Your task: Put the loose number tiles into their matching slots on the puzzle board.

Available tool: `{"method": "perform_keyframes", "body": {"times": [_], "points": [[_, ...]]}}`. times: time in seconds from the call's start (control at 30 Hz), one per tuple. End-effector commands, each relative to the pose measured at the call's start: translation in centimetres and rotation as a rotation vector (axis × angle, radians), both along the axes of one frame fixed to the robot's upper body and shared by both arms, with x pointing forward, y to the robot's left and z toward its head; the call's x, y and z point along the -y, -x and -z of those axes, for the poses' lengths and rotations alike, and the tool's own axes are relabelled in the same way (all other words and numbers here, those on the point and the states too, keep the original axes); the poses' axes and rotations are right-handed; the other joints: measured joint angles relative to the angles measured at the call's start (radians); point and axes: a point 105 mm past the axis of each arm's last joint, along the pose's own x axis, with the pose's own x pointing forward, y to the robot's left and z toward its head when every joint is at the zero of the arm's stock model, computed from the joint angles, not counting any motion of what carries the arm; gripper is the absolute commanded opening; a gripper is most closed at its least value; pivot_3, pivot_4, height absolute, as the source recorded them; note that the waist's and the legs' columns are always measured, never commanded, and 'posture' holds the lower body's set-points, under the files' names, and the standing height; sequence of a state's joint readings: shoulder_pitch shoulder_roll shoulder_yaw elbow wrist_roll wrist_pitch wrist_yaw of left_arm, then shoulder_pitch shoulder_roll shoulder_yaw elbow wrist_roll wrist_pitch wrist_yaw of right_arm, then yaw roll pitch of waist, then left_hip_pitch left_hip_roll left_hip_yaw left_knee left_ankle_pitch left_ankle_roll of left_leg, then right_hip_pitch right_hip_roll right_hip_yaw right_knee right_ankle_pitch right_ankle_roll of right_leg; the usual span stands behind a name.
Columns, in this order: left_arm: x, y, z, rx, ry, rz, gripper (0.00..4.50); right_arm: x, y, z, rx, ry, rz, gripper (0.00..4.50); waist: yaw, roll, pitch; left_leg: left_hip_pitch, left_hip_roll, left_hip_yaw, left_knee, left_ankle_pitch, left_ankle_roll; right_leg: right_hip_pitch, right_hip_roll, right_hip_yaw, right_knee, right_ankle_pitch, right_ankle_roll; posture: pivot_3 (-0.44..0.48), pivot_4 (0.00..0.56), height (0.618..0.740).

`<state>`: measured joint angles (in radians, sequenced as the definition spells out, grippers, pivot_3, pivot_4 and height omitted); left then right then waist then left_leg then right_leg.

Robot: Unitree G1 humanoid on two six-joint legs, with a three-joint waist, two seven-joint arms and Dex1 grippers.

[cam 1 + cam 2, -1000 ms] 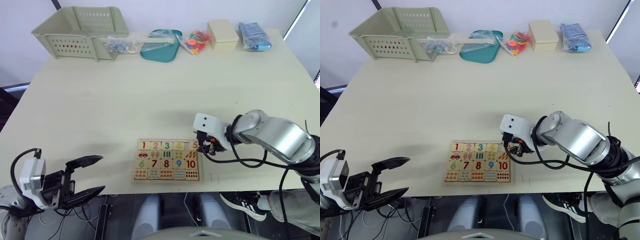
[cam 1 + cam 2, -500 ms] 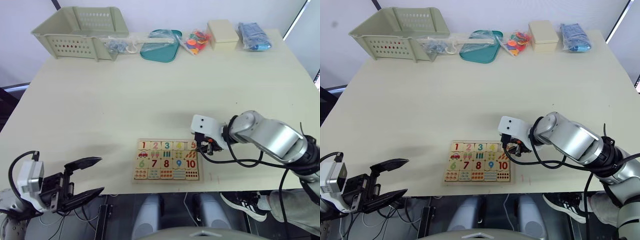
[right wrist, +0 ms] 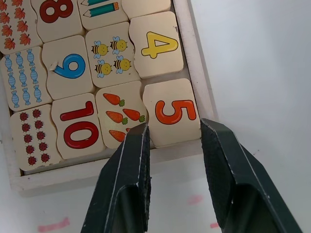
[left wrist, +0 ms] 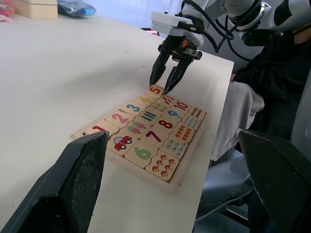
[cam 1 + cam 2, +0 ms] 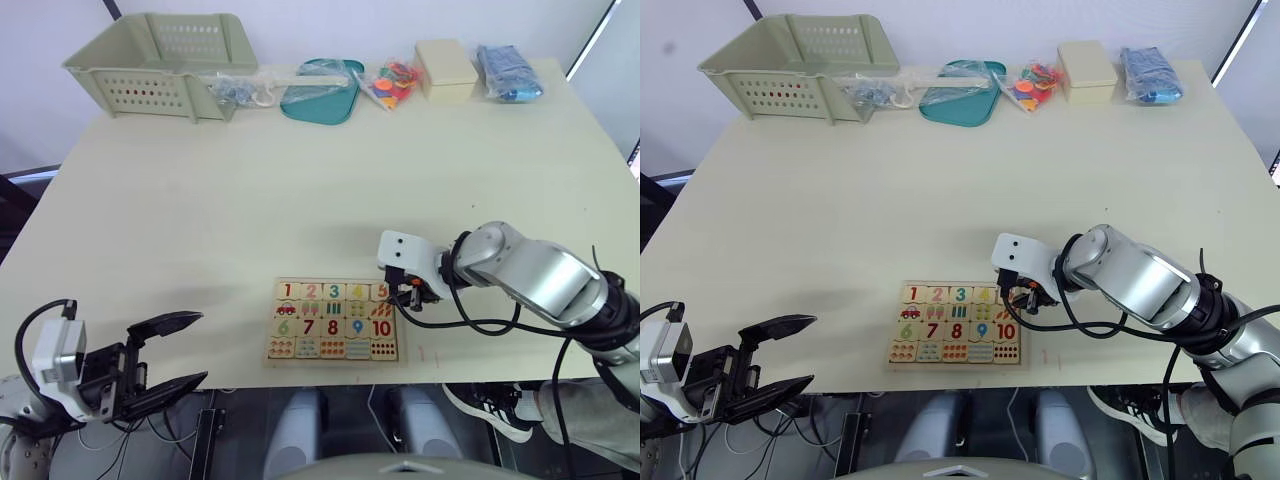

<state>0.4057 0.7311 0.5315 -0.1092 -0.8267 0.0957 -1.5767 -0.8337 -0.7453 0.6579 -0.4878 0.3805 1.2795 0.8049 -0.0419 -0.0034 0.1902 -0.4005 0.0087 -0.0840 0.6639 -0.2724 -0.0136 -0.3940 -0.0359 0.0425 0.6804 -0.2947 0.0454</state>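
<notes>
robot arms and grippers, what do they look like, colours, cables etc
The right arm is a rounded silver-grey shell with black joints and looped black cables; a white wrist block carries the right gripper, two tapered black fingers with some orange between. The left gripper has broad black fingers, a white-grey wrist block and a black cable.

Along the far edge of your table (image 5: 250, 190), left to right: green basket (image 5: 155, 62), teal tray (image 5: 320, 92), bag of coloured pieces (image 5: 392, 82). Further right sit a cream box (image 5: 446, 68) and a blue packet (image 5: 508, 73).

Puzzle board (image 3: 192, 58): pale wood. Tile 5 (image 3: 171, 112) orange digit; tile 4 (image 3: 156, 45) yellow; 9 blue; 10, 8 red. Picture tiles: orange carrots, yellow bees, red ladybirds.
</notes>
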Motion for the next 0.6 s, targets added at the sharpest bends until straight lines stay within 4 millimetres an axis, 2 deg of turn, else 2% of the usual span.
{"method": "perform_keyframes", "body": {"times": [0.03, 0.6], "points": [[-0.09, 0.31, -0.53, 0.026, -0.007, 0.009, 4.5, -0.33, 0.2, -0.37, 0.015, -0.005, -0.025, 0.98, 0.0, 0.0, 0.0, 0.0, 0.0, 0.0, 0.0, 0.0, 0.0, 0.0, 0.0, 0.0, 0.0, 0.0, 0.0, 0.0, 0.15, 0.74], [0.03, 0.19, -0.6, 0.028, -0.008, 0.005, 4.5, -0.49, -0.03, -0.47, 0.018, -0.013, -0.027, 0.98, 0.0, 0.0, 0.0, 0.0, 0.0, 0.0, 0.0, 0.0, 0.0, 0.0, 0.0, 0.0, 0.0, 0.0, 0.0, 0.0, 0.15, 0.74]]}}
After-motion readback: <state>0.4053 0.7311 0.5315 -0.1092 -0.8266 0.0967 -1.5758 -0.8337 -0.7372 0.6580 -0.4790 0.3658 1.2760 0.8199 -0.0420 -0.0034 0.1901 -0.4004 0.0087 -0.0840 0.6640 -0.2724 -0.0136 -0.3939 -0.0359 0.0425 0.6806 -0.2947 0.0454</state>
